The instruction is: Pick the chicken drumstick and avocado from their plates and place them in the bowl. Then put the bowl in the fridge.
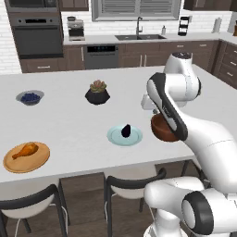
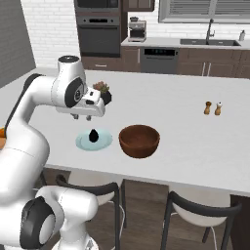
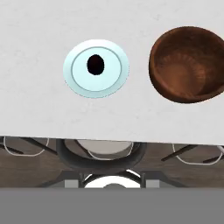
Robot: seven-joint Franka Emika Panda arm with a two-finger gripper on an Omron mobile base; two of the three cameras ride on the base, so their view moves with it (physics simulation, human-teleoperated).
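The avocado point(image 1: 126, 131) lies on the pale blue plate point(image 1: 114, 137) near the counter's front edge. In the hand view, avocado point(image 3: 95, 64) and blue plate point(image 3: 74, 70) sit upper left, with the empty reddish-brown bowl point(image 3: 187, 64) to their right. My gripper point(image 2: 81, 117) hangs above the blue plate point(image 2: 83, 142), pointing down, open, with nothing in it. The bowl point(image 2: 139, 140) stands right of that plate; my arm partly hides the bowl point(image 1: 159, 131) in the left base view. The chicken drumstick point(image 1: 25, 149) rests on the wooden plate point(image 1: 37, 162) at the far left. The fridge is out of view.
A black pot with a succulent point(image 1: 97, 94) and a small grey bowl of blueberries point(image 1: 30, 97) stand farther back on the white counter point(image 1: 69, 120). Salt and pepper shakers point(image 2: 213, 108) are at the right. Chairs point(image 1: 134, 183) tuck under the front edge.
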